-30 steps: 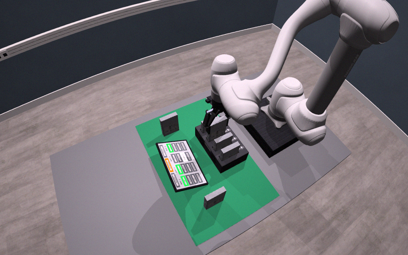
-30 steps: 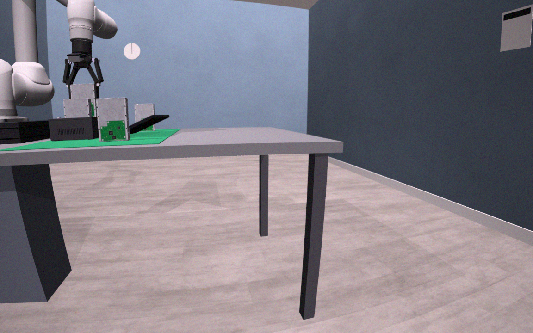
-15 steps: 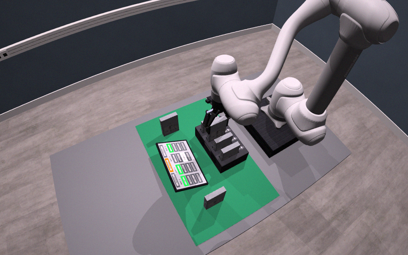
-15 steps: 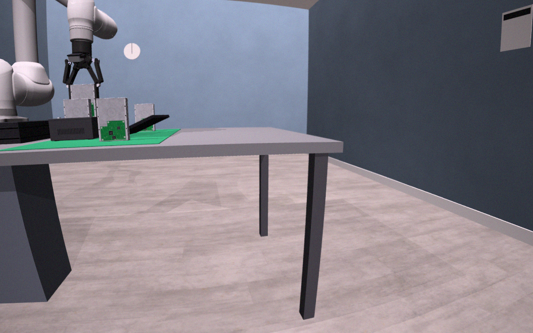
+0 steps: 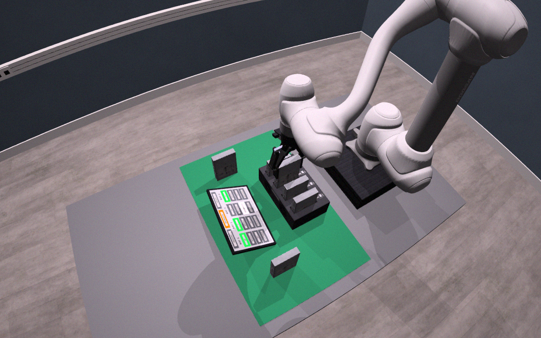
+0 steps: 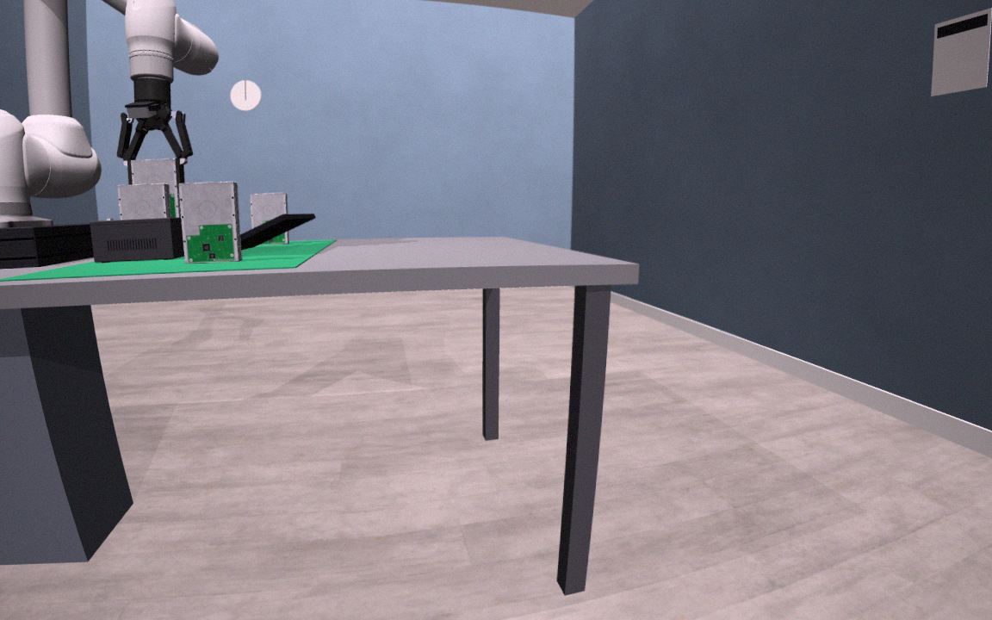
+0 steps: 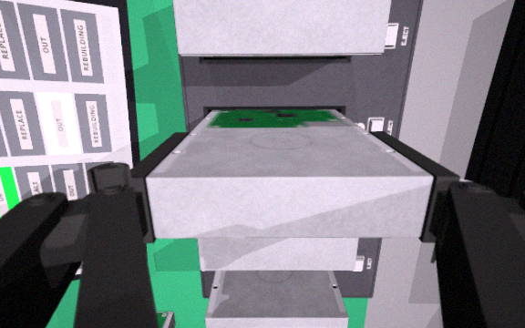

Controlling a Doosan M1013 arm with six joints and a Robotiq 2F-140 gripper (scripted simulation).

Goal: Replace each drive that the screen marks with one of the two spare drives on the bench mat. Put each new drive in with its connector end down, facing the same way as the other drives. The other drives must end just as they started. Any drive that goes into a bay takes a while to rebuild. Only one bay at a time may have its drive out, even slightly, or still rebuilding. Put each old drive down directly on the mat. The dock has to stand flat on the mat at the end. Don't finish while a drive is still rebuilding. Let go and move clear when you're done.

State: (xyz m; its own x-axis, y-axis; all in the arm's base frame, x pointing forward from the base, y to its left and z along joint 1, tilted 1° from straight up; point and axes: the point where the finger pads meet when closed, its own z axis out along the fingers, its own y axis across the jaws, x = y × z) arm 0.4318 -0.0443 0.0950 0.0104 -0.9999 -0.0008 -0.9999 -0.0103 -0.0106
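Observation:
My gripper [image 5: 289, 164] [image 6: 155, 165] [image 7: 278, 154] is shut on a grey drive [image 5: 288, 175] [image 6: 154, 173] [image 7: 285, 155]. The drive is upright, green-board end down, at a slot of the black dock [image 5: 312, 215] [image 6: 137, 240] [image 7: 253, 77]. It stands well above the seated drives; how deep its end sits is unclear. Seated drives are a near one [image 5: 296, 187] [image 7: 281, 27], an end one [image 5: 305, 199] and a far one [image 7: 276, 255]. The screen [image 5: 241, 215] [image 7: 57, 87] lights OUT in one row and green OK in the other three. One field at its left is orange.
On the green mat [image 5: 318, 273] [image 6: 275, 258], one drive [image 5: 224, 165] [image 6: 268, 207] stands near the screen's far end and another [image 5: 284, 262] [image 6: 208, 204] near its other end. White EJECT buttons [image 7: 375, 125] line the dock's edge.

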